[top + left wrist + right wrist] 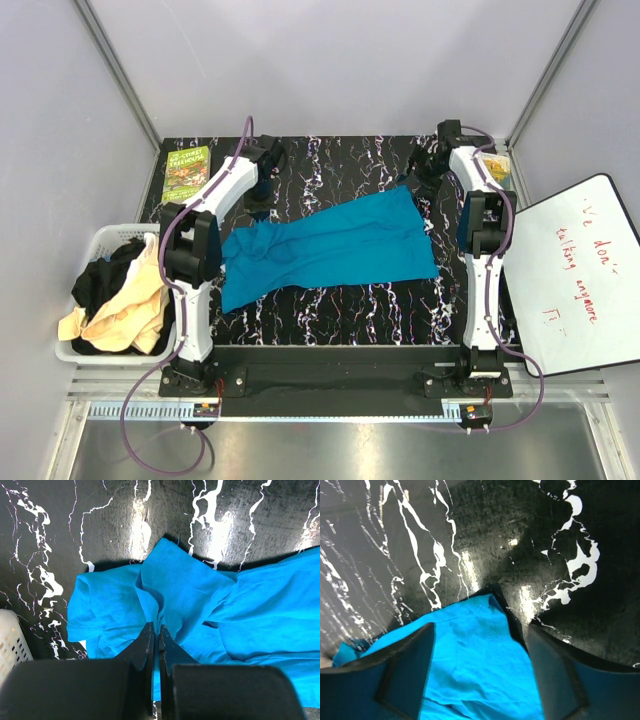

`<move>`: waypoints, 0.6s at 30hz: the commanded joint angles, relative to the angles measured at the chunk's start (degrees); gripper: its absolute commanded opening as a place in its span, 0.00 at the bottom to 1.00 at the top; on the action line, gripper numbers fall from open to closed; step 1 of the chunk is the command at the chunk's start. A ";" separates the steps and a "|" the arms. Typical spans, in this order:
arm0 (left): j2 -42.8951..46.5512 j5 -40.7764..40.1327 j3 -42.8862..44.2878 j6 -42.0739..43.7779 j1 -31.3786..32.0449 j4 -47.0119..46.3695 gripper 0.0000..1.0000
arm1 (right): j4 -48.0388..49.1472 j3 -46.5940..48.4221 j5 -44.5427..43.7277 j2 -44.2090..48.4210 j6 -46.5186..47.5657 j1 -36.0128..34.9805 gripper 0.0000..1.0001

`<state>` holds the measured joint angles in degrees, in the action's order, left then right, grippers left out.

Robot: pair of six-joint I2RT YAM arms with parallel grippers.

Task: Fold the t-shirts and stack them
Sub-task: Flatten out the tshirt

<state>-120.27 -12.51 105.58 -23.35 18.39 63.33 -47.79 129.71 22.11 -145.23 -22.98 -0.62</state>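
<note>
Left gripper [156, 631] pinched tight on the teal t-shirt [340, 245]; right gripper [480, 635] gapes wide, straddling its corner, gripping nothing.

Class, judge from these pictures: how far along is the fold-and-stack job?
Done: nothing folded or stacked yet. In hand: the teal t-shirt lies rumpled, left gripper shut on one end, right gripper open around a corner. Left: folding it, then the black shirt and cream shirts in the basket.

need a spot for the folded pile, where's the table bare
Bare: table strip between shirt and near edge; far strip between left arm and right arm. Crowded: the middle under the shirt, the full basket.
</note>
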 commanded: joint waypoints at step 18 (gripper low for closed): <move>3.90 -2.78 7.88 0.68 -0.20 3.64 0.00 | -4.15 -7.62 -13.84 10.04 7.07 -10.10 0.00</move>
<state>-120.25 -13.08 109.38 -23.31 18.37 65.93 -48.58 124.49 17.32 -143.15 -19.18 -12.14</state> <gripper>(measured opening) 0.024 0.010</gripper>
